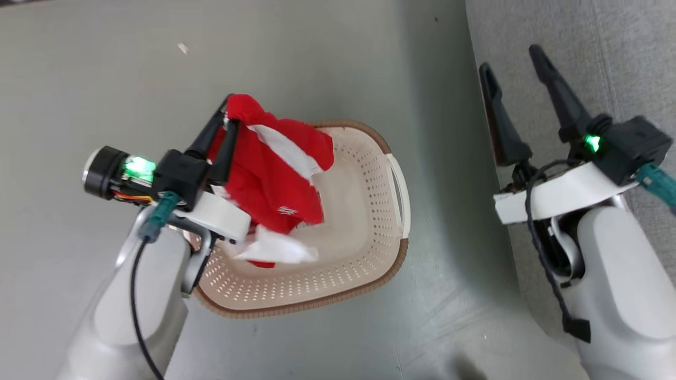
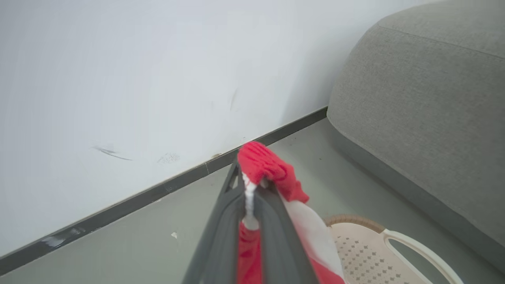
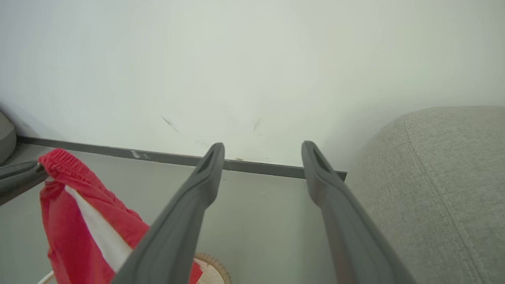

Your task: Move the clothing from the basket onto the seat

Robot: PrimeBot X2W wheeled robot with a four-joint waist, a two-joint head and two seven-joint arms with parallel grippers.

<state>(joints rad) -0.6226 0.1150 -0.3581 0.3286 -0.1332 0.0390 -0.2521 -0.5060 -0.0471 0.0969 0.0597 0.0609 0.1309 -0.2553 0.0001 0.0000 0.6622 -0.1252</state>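
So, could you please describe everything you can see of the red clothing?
The red clothing looks like soft sports fabric, red with white stripe panels and a small white print. A gathered, elastic-looking edge is bunched at the top, pinched between the shut fingers of the left gripper. From there it hangs crumpled above the cream basket, with its lower red-and-white folds drooping inside it. Whether this is one garment or two cannot be told. It is apart from the grey sofa.

wall point(image 2: 118, 79): plain white, scuffed, at my 12 | skirting point(image 2: 138, 197): dark strip along its foot | floor point(image 1: 317, 53): smooth grey-green, pale scrap point(image 1: 182, 48) at 11 | grey sofa point(image 1: 623, 42): woven, stitched seam, at my 2
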